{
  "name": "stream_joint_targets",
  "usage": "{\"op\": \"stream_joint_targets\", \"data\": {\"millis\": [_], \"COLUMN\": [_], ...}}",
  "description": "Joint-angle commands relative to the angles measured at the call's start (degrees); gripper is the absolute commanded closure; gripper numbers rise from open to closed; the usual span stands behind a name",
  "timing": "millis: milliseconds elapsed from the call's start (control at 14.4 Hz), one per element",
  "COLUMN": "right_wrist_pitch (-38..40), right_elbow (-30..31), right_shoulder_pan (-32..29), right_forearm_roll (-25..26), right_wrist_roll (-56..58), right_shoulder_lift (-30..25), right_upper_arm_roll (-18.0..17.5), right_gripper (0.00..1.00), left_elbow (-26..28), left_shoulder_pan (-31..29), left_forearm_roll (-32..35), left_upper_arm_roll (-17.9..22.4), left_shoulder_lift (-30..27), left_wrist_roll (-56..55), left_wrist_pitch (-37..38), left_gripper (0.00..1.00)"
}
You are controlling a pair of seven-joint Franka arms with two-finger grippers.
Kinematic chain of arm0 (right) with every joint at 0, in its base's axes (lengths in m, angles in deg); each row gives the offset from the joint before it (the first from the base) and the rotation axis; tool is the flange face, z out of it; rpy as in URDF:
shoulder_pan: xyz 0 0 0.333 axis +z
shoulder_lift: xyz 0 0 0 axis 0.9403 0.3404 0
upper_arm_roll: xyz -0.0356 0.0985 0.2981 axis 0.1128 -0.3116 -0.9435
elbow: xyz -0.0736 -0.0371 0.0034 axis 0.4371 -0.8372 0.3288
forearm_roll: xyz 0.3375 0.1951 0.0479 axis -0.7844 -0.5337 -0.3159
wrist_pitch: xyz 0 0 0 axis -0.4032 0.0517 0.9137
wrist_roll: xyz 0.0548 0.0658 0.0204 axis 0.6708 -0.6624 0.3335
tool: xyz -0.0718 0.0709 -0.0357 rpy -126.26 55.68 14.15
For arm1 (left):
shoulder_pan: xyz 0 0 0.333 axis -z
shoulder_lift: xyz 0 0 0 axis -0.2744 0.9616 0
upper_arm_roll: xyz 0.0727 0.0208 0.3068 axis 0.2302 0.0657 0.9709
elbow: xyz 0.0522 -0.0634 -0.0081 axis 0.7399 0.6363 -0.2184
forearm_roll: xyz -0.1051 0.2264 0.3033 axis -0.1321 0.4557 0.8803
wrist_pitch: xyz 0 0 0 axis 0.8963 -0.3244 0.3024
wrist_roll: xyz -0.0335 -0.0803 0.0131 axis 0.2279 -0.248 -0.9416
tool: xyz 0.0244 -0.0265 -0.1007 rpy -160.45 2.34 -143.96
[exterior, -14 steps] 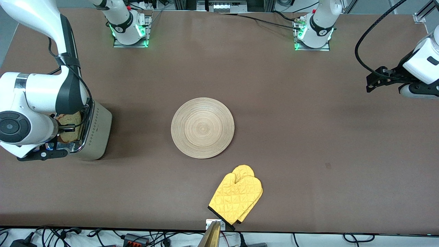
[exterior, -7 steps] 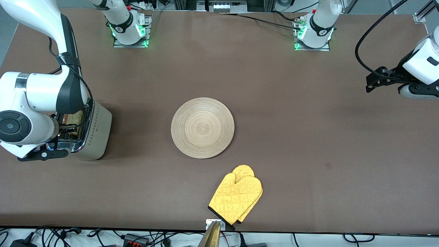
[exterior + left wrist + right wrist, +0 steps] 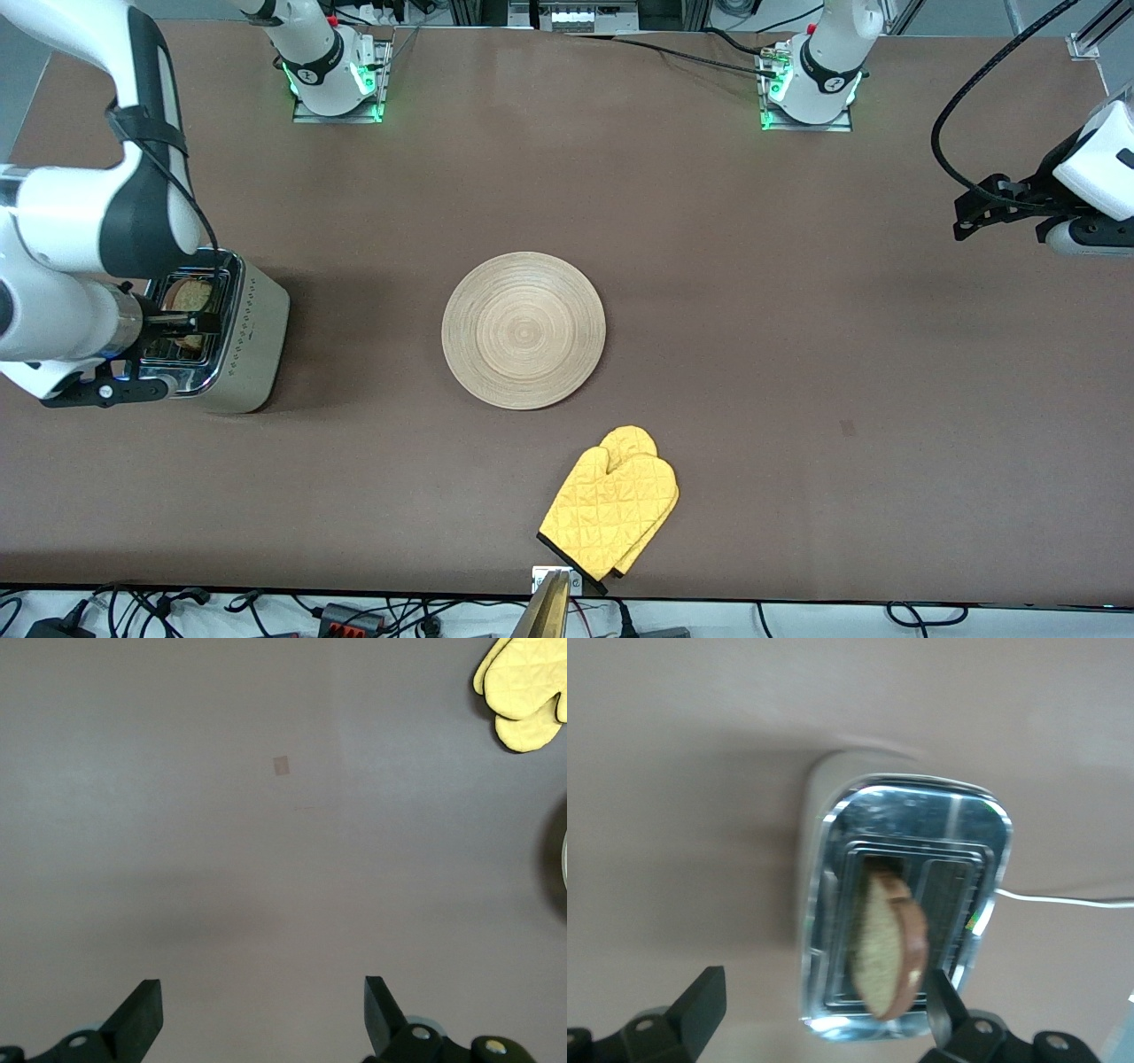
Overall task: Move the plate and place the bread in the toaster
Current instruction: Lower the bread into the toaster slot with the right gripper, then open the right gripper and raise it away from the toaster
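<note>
The tabletop (image 3: 709,221) carries the round wooden plate (image 3: 524,330) in its middle, lying flat and well apart from the toaster (image 3: 232,341) at the right arm's end, with a yellow oven mitt (image 3: 611,512) nearer to the front camera. The bread (image 3: 888,948) stands in one toaster slot, its upper part above the chrome top. The right gripper (image 3: 819,1014) hangs over it, spread and holding nothing — so both steps look done, perhaps only the lever remains. The left gripper (image 3: 263,1019) waits spread over bare tabletop.

Bread (image 3: 888,948) upright in cream toaster's (image 3: 252,341) slot — wooden plate (image 3: 524,330) flat mid-table
</note>
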Motion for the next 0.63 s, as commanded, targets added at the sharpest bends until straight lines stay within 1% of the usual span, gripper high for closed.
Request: {"op": "stream_joint_targets", "data": {"millis": [0, 70, 209, 279, 348, 557], "right_wrist_pitch": [1.3, 1.7, 2.2, 2.4, 2.4, 2.5], "right_elbow": [-1.0, -1.3, -1.8, -2.0, -2.6, -2.9], "right_shoulder_pan": [-0.7, -1.6, -4.5, -5.8, -6.8, -8.8], "right_forearm_roll": [-6.5, -8.8, -12.9, -15.7, -16.7, -16.5], "right_wrist_roll": [-0.2, -0.2, -0.1, 0.2, 0.3, 0.6], "right_shoulder_lift": [-3.5, -5.0, -6.3, -6.5, -6.5, -7.5], "right_upper_arm_roll": [0.0, 0.0, -0.1, 0.0, 0.0, -0.3], "right_gripper": [0.0, 0.0, 0.0, 0.0, 0.0, 0.0], "left_elbow": [-1.4, -1.4, -1.4, -1.4, -1.4, -1.4], "left_shoulder_pan": [-0.3, -0.2, -0.1, -0.1, -0.3, -0.3], "left_forearm_roll": [-0.9, -0.9, -0.9, -0.9, -0.9, -0.9], "left_upper_arm_roll": [0.0, 0.0, -0.5, -0.5, -0.5, -0.5], "left_shoulder_lift": [0.5, 0.5, 0.5, 0.5, 0.5, 0.5], "left_wrist_roll": [0.1, 0.1, 0.0, 0.0, 0.1, 0.1], "left_wrist_pitch": [1.0, 1.0, 1.0, 1.0, 1.0, 1.0], "left_gripper": [0.0, 0.0, 0.0, 0.0, 0.0, 0.0]}}
